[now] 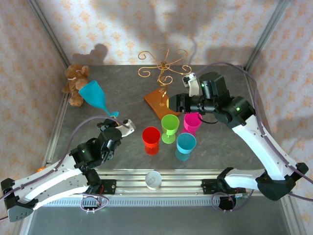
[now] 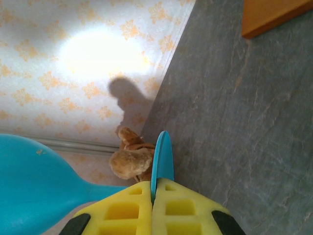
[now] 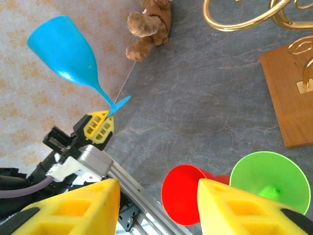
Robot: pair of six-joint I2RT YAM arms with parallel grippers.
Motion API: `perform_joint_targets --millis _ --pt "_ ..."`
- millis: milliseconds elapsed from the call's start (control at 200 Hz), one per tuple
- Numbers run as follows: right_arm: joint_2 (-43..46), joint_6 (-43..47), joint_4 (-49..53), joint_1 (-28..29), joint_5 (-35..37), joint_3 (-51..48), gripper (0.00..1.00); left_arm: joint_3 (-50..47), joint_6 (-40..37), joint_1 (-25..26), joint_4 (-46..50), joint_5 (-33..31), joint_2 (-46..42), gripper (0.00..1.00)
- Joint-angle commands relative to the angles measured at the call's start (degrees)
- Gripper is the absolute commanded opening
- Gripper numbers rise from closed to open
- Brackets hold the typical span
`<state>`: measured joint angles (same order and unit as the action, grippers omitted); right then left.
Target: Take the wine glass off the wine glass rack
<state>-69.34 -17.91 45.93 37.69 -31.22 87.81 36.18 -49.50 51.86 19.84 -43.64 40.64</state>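
Left pincer: shut on the thin foot of the blue wine glass; in the left wrist view the two yellow pads meet with the foot's edge standing up between them.

Wine glass location: off the wine glass rack and clear of the table; held tilted above the far-left part of the table, bowl pointing up and to the far left, stem sloping down to the left pincer; well apart from the rack. In the right wrist view the glass stands against the patterned wall, its foot in the left pincer.

Right pincer: jaws partly apart, nothing between them; in the top view it hangs over the brown wooden base of the rack, near the group of cups.

Rack: gold wire arms curl out from a central stem at the far middle of the table; no glass hangs on the visible arms; the base lies flat on the table.

Other items on the table: red cup, green goblet, pink cup and light-blue cup, clustered near the middle, between the two arms; brown teddy bear at the far-left corner, just beside the glass bowl in the top view.
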Motion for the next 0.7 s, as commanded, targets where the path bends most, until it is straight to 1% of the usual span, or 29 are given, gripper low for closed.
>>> perform_joint_targets --millis 0,80,130,200,260,340,385,475,526,561,696 --pt "-0.8 1.8 0.62 1.91 1.41 4.26 0.47 -2.87 -6.95 0.79 -1.89 -3.05 -3.35 0.0" --pt "-2.83 4.14 2.0 5.2 1.5 7.39 0.47 -4.24 -9.2 0.97 -1.46 -3.57 -5.05 0.0" --pt "-4.64 5.91 3.73 7.83 2.77 9.97 0.47 -4.99 -10.16 1.12 -1.35 -3.76 -6.07 0.0" --pt "-8.26 8.07 6.52 11.2 4.81 14.62 0.47 -6.53 -11.83 1.64 -1.36 -3.74 -7.91 0.0" --pt "-11.98 8.99 9.14 12.99 5.47 19.43 0.47 -8.56 -14.36 1.98 -1.84 -3.95 -9.63 0.0" --pt "-17.11 10.64 12.33 13.79 2.86 25.89 0.47 -11.57 -18.46 2.38 -2.04 -4.09 -11.68 0.0" --pt "-19.66 11.92 13.48 14.09 0.84 29.08 0.46 -12.3 -18.7 2.91 -1.13 -4.34 -12.57 0.0" --pt "-24.6 13.28 15.54 15.02 -0.11 36.1 0.47 -13.08 -18.96 3.28 -0.5 -3.91 -14.87 0.0" --pt "-27.55 14.0 17.01 15.35 -1.05 40.61 0.51 -13.33 -19.15 3.33 0.71 -3.62 -15.94 0.0" --pt "-29.61 14.61 18.08 15.68 -1.32 43.96 0.56 -13.25 -18.99 3.43 2.24 -3.22 -16.56 0.0" --pt "-37.26 16.47 19.84 16.51 -3.8 54.65 0.62 -13.22 -18.77 4.15 6.84 -1.58 -18.22 0.0"
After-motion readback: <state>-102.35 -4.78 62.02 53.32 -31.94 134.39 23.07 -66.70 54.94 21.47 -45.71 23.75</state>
